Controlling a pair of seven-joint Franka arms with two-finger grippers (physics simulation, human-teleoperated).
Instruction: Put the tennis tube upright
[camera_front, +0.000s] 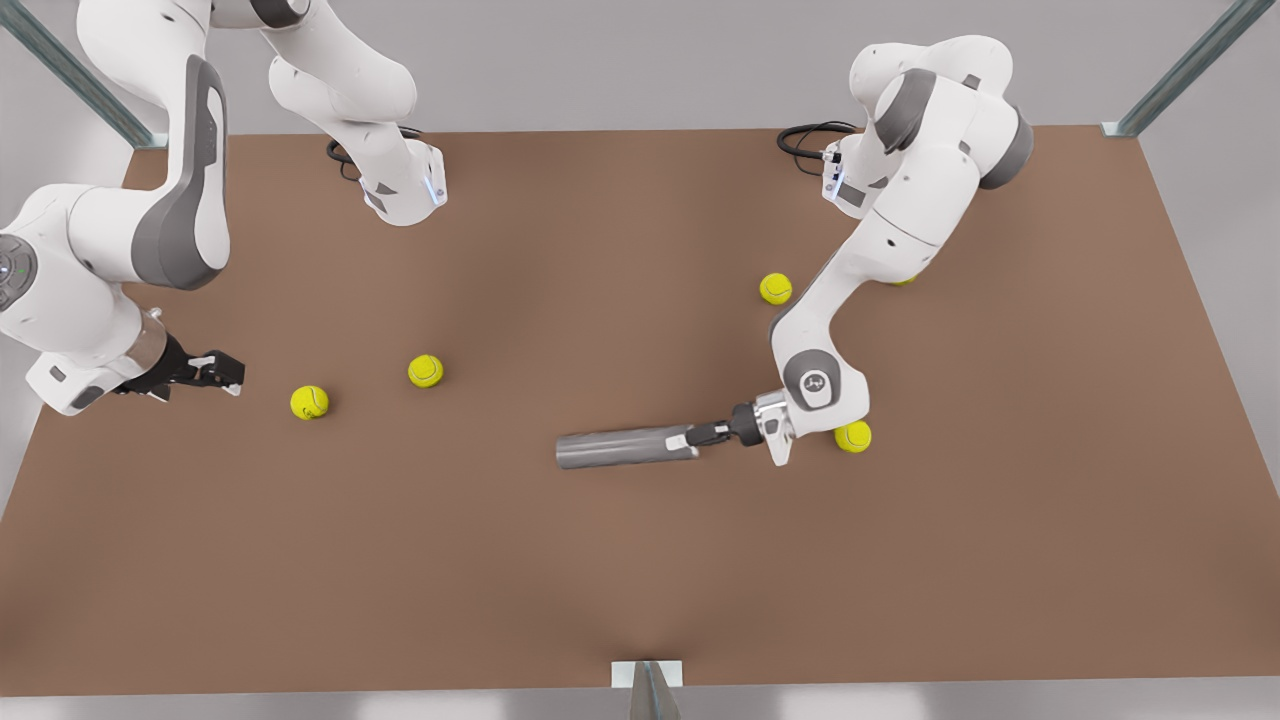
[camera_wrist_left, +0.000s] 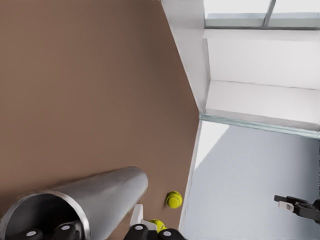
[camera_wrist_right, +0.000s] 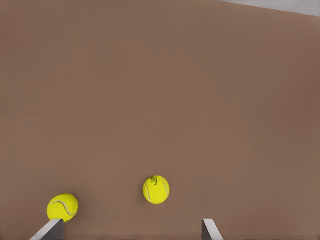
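Observation:
The tennis tube (camera_front: 625, 447) is a plain grey cylinder lying on its side near the middle of the brown table (camera_front: 640, 600). Its end towards the front view's right is at my left gripper (camera_front: 692, 439). The left wrist view shows the tennis tube (camera_wrist_left: 100, 197) close up with its silvery-rimmed open mouth, and the left gripper (camera_wrist_left: 100, 231) is open at the tube wall there. My right gripper (camera_front: 228, 372) waits low over the table at the front view's left. It is open, and its two fingertips (camera_wrist_right: 50, 231) stand wide apart with nothing between them.
Yellow-green tennis balls lie scattered: two (camera_front: 309, 402) (camera_front: 425, 370) near the right gripper, two by the left arm, one (camera_front: 853, 436) beside its wrist. The right wrist view shows two balls (camera_wrist_right: 156, 189) (camera_wrist_right: 62, 207). The table's front half is bare.

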